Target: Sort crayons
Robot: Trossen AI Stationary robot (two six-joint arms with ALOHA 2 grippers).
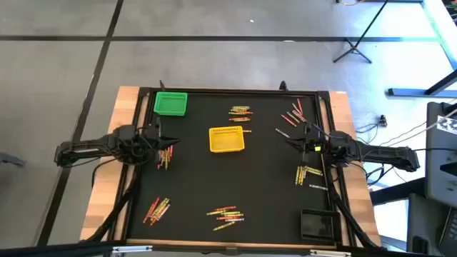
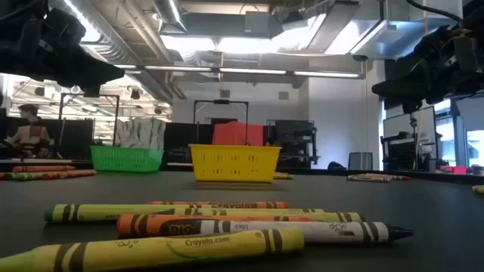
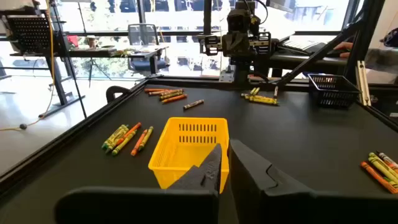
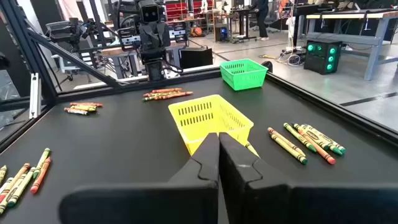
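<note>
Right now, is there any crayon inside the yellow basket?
No: in the right wrist view the yellow basket shows only bare mesh inside, and the crayons lie on the table around it.

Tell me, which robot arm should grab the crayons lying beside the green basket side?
Probably the left. The left gripper hovers right above that small crayon pile, near the green mesh basket; the right gripper is across the table.

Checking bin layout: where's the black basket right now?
High view: black basket sits at the table's near right corner, below the right gripper, beside a crayon cluster.
</note>
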